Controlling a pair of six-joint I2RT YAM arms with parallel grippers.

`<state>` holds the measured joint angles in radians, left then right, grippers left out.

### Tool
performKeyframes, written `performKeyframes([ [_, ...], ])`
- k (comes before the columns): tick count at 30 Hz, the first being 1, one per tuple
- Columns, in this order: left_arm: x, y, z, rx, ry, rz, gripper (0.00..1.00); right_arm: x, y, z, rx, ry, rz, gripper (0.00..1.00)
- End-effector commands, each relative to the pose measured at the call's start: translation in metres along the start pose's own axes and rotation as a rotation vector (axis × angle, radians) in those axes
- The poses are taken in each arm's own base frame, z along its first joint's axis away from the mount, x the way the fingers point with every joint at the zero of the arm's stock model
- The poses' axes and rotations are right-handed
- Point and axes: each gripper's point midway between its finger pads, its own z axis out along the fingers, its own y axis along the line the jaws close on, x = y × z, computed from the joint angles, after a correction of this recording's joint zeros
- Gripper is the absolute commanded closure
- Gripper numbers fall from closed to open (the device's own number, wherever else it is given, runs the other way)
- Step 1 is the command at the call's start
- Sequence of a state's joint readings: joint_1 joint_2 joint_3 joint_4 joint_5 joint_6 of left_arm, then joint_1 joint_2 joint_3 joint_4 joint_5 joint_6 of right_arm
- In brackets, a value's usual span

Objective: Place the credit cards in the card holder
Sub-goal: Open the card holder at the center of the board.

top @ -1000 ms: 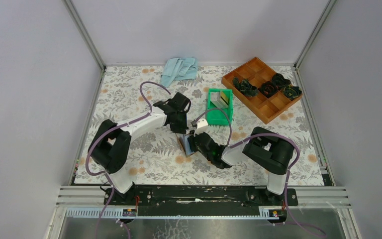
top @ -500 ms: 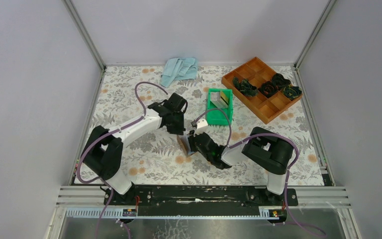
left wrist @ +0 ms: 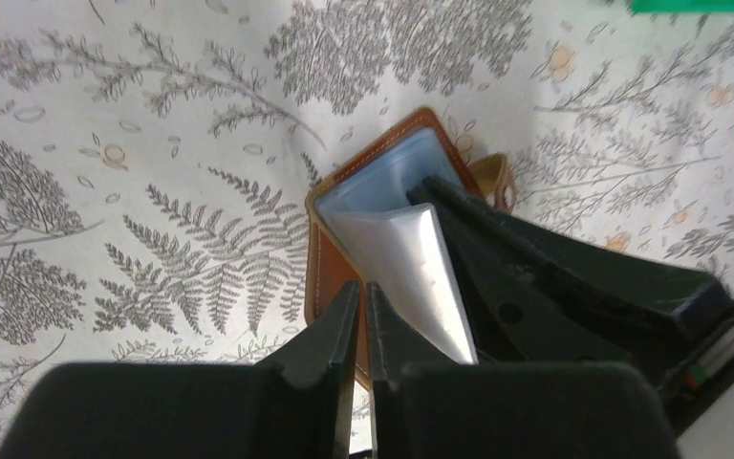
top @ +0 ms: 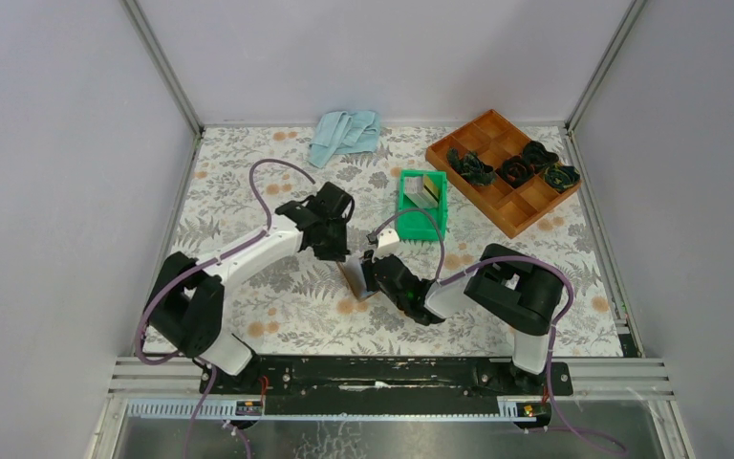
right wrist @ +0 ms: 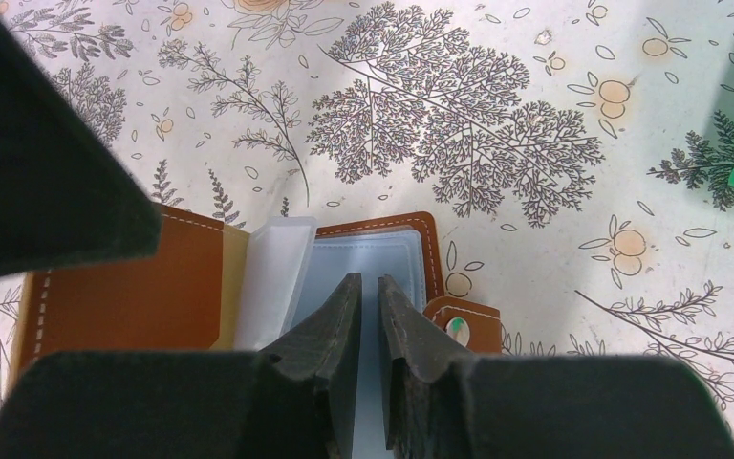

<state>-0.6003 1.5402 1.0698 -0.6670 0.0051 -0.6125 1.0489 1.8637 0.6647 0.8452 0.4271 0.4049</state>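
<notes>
At mid-table, right gripper [right wrist: 370,279] is pinching the open card holder [right wrist: 124,287]; left gripper [left wrist: 363,285], nearly pressed together, is hovering above.

Legible markings: none recorded.
No text, label, brand, number or sign reads on the card holder [right wrist: 124,287], green bin [top: 420,228] or wooden tray [top: 514,218].
</notes>
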Motion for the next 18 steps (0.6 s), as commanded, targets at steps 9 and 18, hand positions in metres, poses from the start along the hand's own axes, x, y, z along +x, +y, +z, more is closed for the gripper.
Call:
performKeyframes([
  [9,-0.062,-0.033,0.041,0.006,-0.063,0.011,0.84,0.023,-0.007,-0.001,0.032,0.066,-0.063,0.81],
  [18,-0.05,-0.045,0.066,0.062,0.043,0.044,0.84,0.023,-0.007,-0.001,0.03,0.067,-0.067,0.81],
])
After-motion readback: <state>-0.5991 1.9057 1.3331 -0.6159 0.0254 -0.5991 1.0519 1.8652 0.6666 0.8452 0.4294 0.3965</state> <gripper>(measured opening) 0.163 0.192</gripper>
